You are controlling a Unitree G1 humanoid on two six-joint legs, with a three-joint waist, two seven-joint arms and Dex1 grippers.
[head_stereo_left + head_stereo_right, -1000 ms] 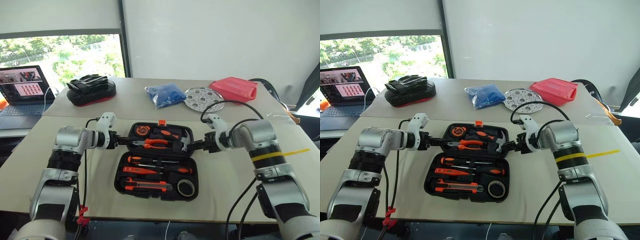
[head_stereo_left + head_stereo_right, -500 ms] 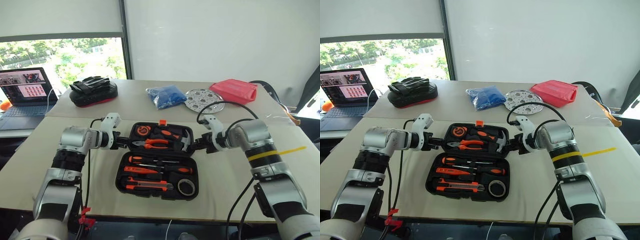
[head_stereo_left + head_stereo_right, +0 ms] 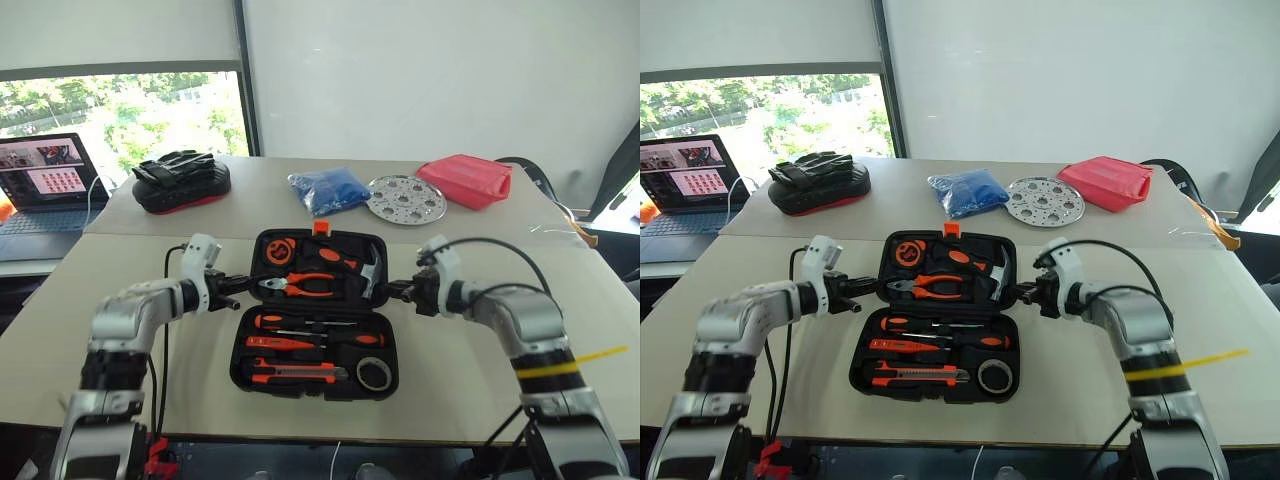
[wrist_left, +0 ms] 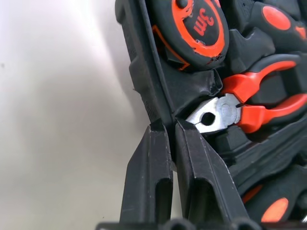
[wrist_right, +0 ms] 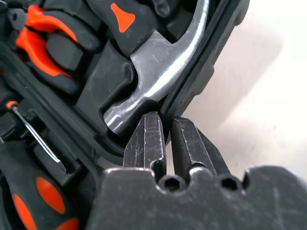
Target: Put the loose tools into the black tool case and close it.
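Observation:
The black tool case (image 3: 243,352) lies open on the table, its far half tilted up with the orange latch (image 3: 321,228) on top. In the near half sit the loose tools: screwdrivers (image 3: 300,322), a slim orange tester (image 3: 288,342), a utility knife (image 3: 290,373) and a grey tape roll (image 3: 373,374). The far half holds pliers (image 4: 249,103), a hammer (image 5: 163,72) and a tape measure (image 4: 196,28). My left gripper (image 4: 171,129) is shut on the far half's left rim. On that half's right rim, beside the hammer head, my right gripper (image 5: 165,122) is also shut.
At the back of the table lie a black-and-red bag with gloves (image 3: 182,182), a blue bag (image 3: 327,190), a perforated silver disc (image 3: 405,198) and a red pouch (image 3: 465,181). A laptop (image 3: 45,185) stands at the far left.
Both grippers have closed on the side rims of the case's far half and drawn back slightly. That half now stands tilted up more. Both elbows have dropped.

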